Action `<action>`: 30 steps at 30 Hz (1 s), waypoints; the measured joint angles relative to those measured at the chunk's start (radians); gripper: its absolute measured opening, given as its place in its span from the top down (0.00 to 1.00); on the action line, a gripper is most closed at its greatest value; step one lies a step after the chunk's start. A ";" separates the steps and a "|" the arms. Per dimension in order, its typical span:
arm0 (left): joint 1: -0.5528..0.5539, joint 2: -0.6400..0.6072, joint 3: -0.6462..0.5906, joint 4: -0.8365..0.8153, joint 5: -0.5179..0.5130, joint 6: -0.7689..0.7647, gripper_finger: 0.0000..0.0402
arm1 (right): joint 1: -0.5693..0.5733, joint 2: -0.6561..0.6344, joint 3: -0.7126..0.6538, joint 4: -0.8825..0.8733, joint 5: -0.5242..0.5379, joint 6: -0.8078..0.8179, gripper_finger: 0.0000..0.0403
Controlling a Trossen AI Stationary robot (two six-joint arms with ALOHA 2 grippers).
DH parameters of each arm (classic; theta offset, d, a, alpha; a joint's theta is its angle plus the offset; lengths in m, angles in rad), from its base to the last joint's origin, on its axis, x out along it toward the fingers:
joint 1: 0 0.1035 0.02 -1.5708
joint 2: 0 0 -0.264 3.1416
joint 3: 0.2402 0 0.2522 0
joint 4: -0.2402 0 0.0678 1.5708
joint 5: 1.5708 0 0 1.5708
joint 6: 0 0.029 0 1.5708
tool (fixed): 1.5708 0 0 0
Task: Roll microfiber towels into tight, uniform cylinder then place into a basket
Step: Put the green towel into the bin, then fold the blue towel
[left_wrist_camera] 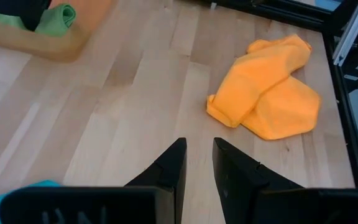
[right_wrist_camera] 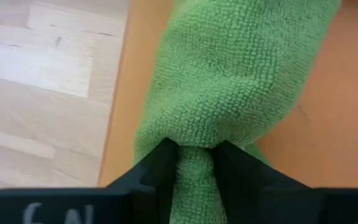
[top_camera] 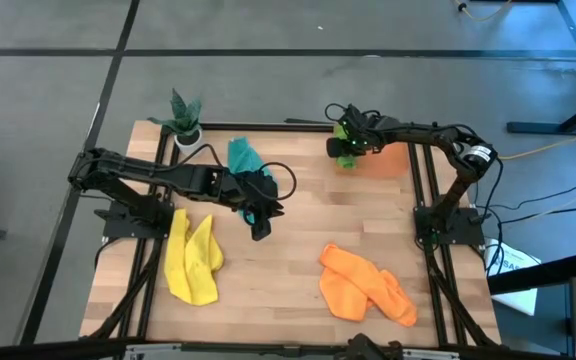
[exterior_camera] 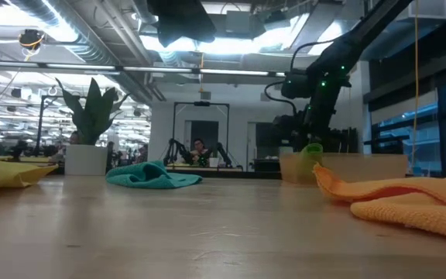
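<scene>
Four towels: green towel (right_wrist_camera: 229, 81) held over basket (right_wrist_camera: 334, 124), three on table (top_camera: 288, 260).

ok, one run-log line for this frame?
right hand: pinching green towel over basket | left hand: idle, mid-table | yellow towel, teal towel, orange towel: unrolled
</scene>
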 joint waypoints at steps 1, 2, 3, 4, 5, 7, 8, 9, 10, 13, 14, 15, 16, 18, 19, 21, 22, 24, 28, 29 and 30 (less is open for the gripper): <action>0.000 0.000 0.000 0.000 0.000 0.000 0.83 | 0.000 0.000 0.000 0.003 -0.001 0.000 0.71; 0.000 0.000 0.000 0.000 0.000 0.000 0.83 | 0.000 0.000 0.000 0.004 -0.002 0.002 0.69; 0.000 0.000 0.000 0.000 0.000 0.000 0.83 | 0.000 0.000 0.000 0.007 -0.002 0.006 0.67; 0.000 0.000 0.000 0.000 0.000 0.000 0.83 | 0.000 0.000 0.001 0.010 -0.003 0.022 0.65; 0.000 0.000 0.000 0.000 0.000 0.000 0.83 | 0.000 0.000 0.005 0.008 -0.007 0.033 0.64; 0.000 0.000 0.000 0.000 0.000 0.000 0.83 | 0.000 0.000 0.019 0.008 -0.031 0.051 0.61; 0.000 0.000 0.000 0.000 0.000 0.000 0.83 | 0.000 0.000 0.028 0.008 -0.042 0.051 0.60; 0.000 0.000 0.000 0.000 0.000 0.000 0.83 | 0.000 0.000 0.036 0.008 -0.049 0.050 0.59; 0.000 0.000 0.000 0.000 0.000 0.000 0.83 | 0.000 0.000 0.046 0.005 -0.052 0.049 0.59; 0.000 0.000 0.000 0.000 0.000 0.000 0.83 | 0.000 0.000 0.078 -0.018 -0.052 0.049 0.58; 0.000 0.000 0.000 0.000 0.000 0.000 0.83 | 0.000 0.000 0.089 -0.032 -0.052 0.048 0.58; 0.000 0.000 0.000 0.000 0.000 0.000 0.83 | 0.000 0.000 0.099 -0.048 -0.052 0.048 0.58; 0.000 0.000 0.000 0.000 0.000 0.000 0.83 | 0.000 0.000 0.109 -0.063 -0.052 0.048 0.58; 0.000 0.000 0.000 0.000 0.000 0.000 0.83 | 0.000 0.000 0.127 -0.093 -0.050 0.048 0.58; 0.000 0.000 0.000 -0.001 0.000 0.000 0.83 | 0.000 0.000 0.139 -0.113 -0.041 0.049 0.58; 0.000 0.000 0.000 -0.005 0.000 0.000 0.83 | 0.000 -0.004 0.166 -0.149 -0.005 0.048 0.58; 0.000 0.000 0.000 -0.008 0.000 0.000 0.83 | 0.001 -0.010 0.178 -0.173 0.023 0.046 0.58; 0.000 0.000 0.000 -0.008 0.000 0.000 0.83 | 0.011 -0.031 0.202 -0.218 0.084 0.032 0.58; 0.000 0.000 0.000 -0.008 0.000 -0.007 0.83 | 0.047 -0.102 0.240 -0.296 0.208 -0.029 0.58; 0.000 0.000 0.000 -0.009 0.000 -0.009 0.83 | 0.062 -0.128 0.241 -0.307 0.220 -0.054 0.58; 0.000 0.000 0.000 -0.010 0.000 -0.019 0.83 | 0.078 -0.154 0.241 -0.321 0.222 -0.082 0.58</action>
